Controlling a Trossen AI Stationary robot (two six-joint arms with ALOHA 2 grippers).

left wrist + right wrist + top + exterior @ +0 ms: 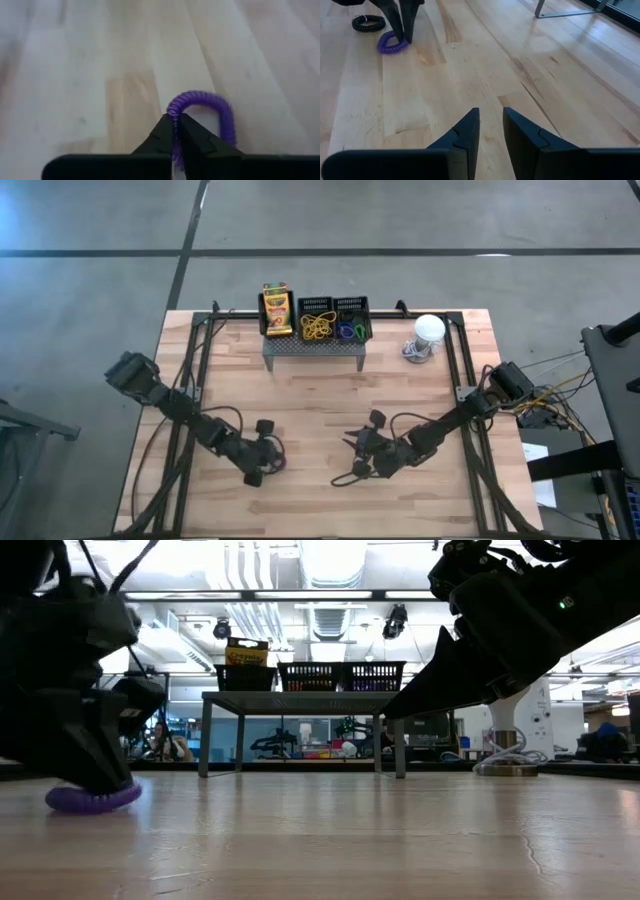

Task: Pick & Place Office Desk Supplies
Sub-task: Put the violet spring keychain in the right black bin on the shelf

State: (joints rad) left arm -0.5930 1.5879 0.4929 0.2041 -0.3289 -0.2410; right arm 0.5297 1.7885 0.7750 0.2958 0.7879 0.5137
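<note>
Purple coil loop (210,107) sits closest to the lens in the left wrist view, one strand pinched between the closed fingertips of the left gripper (176,131); the loop rests on the wooden table (320,400). From above, this gripper (268,464) is at about 7 o'clock from table centre.

Count, loose on table: 1 purple loop, 1 black coil loop (368,22) just beside it at the left gripper.

Right gripper (490,122): fingers a narrow gap apart, nothing between them, above bare wood at about 5 o'clock from table centre (352,448).

At 12 o'clock, grey perforated stand (312,347) carries 3 black mesh bins in a row:
- left bin (276,328): 1 yellow-and-green crayon box (277,307), upright.
- middle bin (316,308): yellow loops (317,328), number cannot be told.
- right bin (352,307): blue and green loops (348,331), tangled, count unclear.

White round object (428,330) with cable at 1–2 o'clock, on the table, well apart from both grippers.
</note>
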